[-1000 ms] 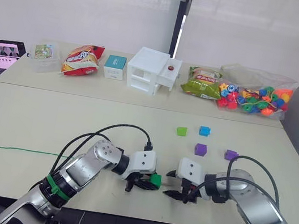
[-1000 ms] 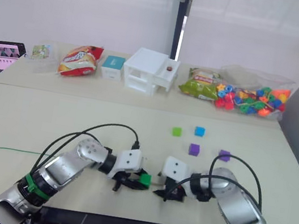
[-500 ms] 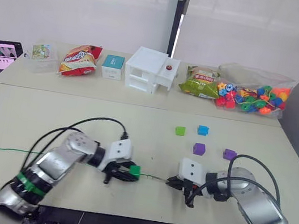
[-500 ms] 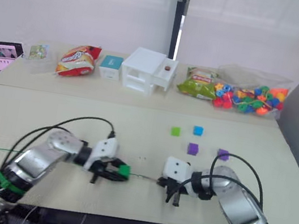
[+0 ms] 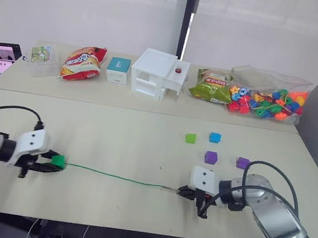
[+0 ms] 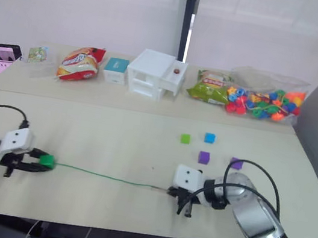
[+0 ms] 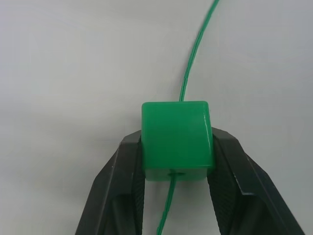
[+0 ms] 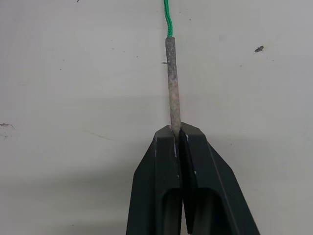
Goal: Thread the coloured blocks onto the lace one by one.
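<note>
Left pincer (image 5: 48, 162) slid green block (image 5: 60, 161) along lace (image 5: 118, 177) toward left edge.

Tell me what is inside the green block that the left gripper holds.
The lace runs through the green block: it enters a hole in one face and leaves from the opposite face. The stretch inside is hidden.

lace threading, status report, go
Left gripper shut on green block, lace through it. Right gripper shut on lace tip. Four loose blocks beyond, nothing obstructing.
</note>
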Action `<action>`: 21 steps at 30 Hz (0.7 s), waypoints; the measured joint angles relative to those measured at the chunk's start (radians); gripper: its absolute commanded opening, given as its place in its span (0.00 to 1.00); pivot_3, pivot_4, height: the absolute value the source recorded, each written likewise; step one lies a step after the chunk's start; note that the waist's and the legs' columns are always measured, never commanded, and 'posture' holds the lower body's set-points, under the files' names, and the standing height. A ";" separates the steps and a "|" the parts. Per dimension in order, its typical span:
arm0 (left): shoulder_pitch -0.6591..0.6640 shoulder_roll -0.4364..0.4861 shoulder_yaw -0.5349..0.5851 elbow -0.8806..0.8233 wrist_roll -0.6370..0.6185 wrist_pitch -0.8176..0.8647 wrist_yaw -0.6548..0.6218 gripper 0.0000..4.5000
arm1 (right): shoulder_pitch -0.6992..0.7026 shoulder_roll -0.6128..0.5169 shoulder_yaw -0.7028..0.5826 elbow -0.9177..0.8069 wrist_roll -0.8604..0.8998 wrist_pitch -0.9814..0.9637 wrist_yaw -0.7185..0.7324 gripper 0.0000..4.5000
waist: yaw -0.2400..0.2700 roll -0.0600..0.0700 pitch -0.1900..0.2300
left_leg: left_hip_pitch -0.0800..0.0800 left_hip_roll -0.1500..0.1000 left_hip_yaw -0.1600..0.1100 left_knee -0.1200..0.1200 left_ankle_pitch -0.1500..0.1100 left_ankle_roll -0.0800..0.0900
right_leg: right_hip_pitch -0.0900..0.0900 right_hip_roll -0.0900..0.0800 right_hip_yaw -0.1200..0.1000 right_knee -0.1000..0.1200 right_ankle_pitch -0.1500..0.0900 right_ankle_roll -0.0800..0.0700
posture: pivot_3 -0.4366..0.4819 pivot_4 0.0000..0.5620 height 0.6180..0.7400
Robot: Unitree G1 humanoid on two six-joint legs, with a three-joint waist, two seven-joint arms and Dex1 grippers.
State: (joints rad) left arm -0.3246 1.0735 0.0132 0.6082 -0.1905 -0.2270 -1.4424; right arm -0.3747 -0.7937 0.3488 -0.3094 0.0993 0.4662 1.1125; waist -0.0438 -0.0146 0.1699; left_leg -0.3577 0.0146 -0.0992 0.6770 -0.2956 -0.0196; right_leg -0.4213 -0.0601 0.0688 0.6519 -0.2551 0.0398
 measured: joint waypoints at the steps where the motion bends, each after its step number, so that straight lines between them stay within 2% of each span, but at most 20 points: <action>1: 0.006 0.001 0.007 -0.001 -0.001 0.002 -0.002 0.27 | 0.000 0.000 -0.001 0.002 0.000 -0.001 0.000 0.00 | 0.000 0.000 0.000 | 0.000 0.000 0.000 0.000 0.000 0.000 | 0.000 0.000 0.000 0.001 0.000 0.000 | 0.48 0.27 1.00; 3: 0.012 0.001 0.009 -0.026 -0.005 0.028 -0.002 0.27 | -0.003 0.003 -0.001 0.007 0.000 -0.001 0.001 0.00 | 0.000 0.000 0.000 | 0.000 0.000 0.000 0.001 0.000 0.000 | -0.001 0.000 0.000 0.004 0.000 0.000 | 0.48 0.27 1.00; 5: 0.019 -0.001 0.009 -0.057 -0.008 0.063 -0.004 0.50 | -0.011 0.013 -0.001 0.007 0.000 -0.001 0.002 0.00 | -0.001 0.000 0.000 | 0.000 0.000 0.000 0.001 0.000 0.000 | -0.001 0.000 0.000 0.005 0.000 0.000 | 0.48 0.27 1.00; 12: 0.064 0.014 0.060 -0.283 -0.128 0.319 -0.030 0.99 | -0.029 0.024 0.000 0.002 0.003 0.016 0.022 0.00 | -0.001 -0.001 0.001 | 0.000 0.000 -0.001 0.001 0.000 0.000 | -0.002 0.000 0.000 0.006 0.000 0.000 | 0.48 0.27 1.00; 17: 0.033 0.022 0.083 -0.536 -0.244 0.549 -0.018 0.99 | -0.079 0.053 0.017 -0.015 0.002 0.067 0.024 0.00 | 0.000 -0.002 0.001 | 0.000 0.000 -0.001 0.001 0.000 0.000 | -0.001 0.000 0.000 0.006 0.000 0.000 | 0.48 0.27 1.00; 19: 0.007 -0.024 0.062 -0.660 -0.279 0.624 0.019 0.99 | -0.109 0.076 0.041 -0.025 0.001 0.093 0.021 0.00 | 0.000 -0.001 0.001 | 0.000 0.000 -0.001 0.001 0.000 0.000 | 0.000 0.000 0.000 0.006 0.000 0.000 | 0.48 0.27 1.00; 21: -0.008 -0.127 -0.014 -0.784 -0.283 0.670 0.086 0.99 | -0.153 0.105 0.074 -0.026 -0.007 0.139 0.011 0.00 | 0.001 0.000 0.001 | 0.000 -0.001 -0.001 0.002 0.000 0.000 | 0.000 0.000 0.000 0.006 0.000 0.000 | 0.48 0.27 1.00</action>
State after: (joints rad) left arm -0.3322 0.9470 -0.0009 -0.1757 -0.4733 0.4426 -1.3566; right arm -0.5280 -0.6885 0.4231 -0.3351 0.0922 0.6050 1.1237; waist -0.0430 -0.0149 0.1707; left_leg -0.3574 0.0140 -0.0998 0.6785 -0.2956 -0.0197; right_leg -0.4218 -0.0606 0.0692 0.6582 -0.2550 0.0398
